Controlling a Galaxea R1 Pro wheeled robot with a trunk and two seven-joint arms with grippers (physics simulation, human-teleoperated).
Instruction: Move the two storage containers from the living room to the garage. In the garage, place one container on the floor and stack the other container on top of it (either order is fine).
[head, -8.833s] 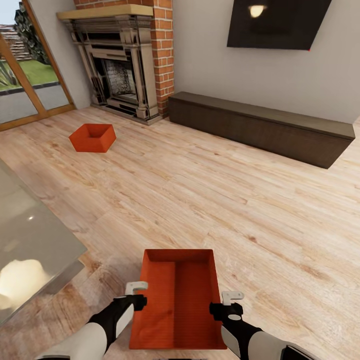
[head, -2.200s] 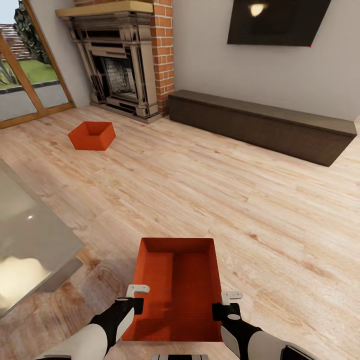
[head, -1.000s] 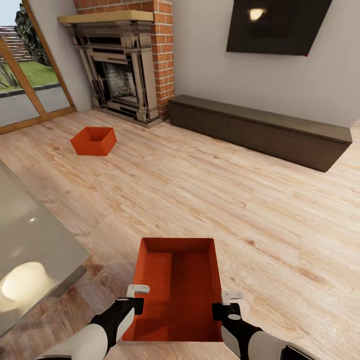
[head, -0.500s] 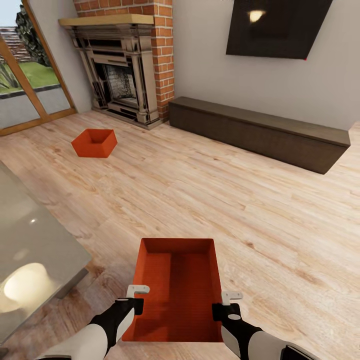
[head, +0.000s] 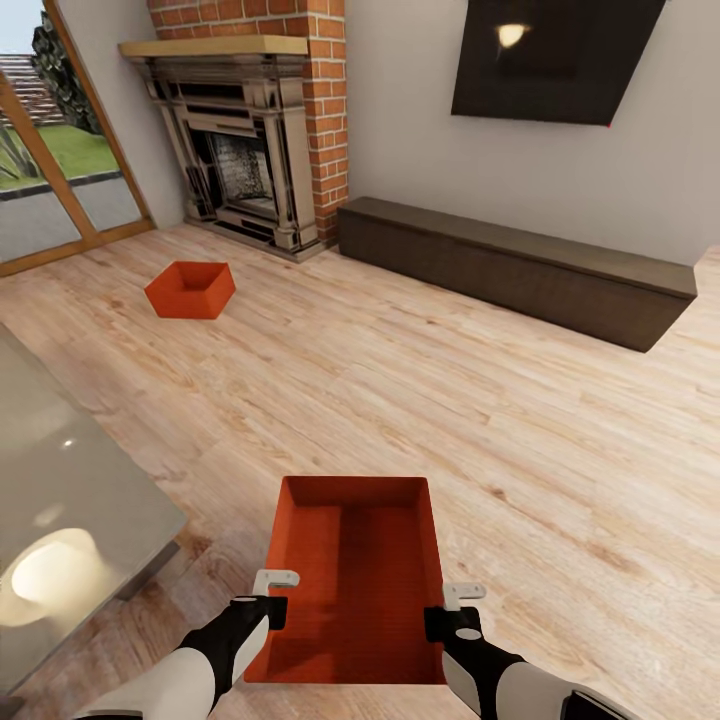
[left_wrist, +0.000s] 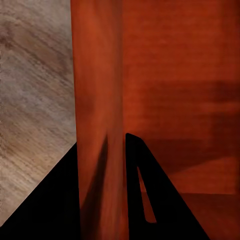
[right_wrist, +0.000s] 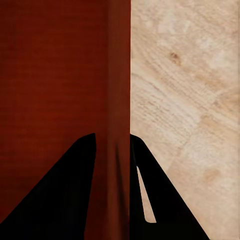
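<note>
Near storage container (head: 352, 575) carried just beside glass table (head: 60, 470); left gripper (head: 268, 598) and right gripper (head: 450, 608) clamped on opposite side walls. Second container (head: 190, 290) near fireplace (head: 240, 160). Risk: uneven arm motion, wall slipping free.

Two storage containers: one (head: 350, 580) between two grippers, one (head: 190, 290) on the wood floor (head: 450, 400) near one fireplace (head: 240, 150).

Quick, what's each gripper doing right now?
Left gripper: shut on the near storage container's left wall.
Right gripper: shut on its right wall.
</note>
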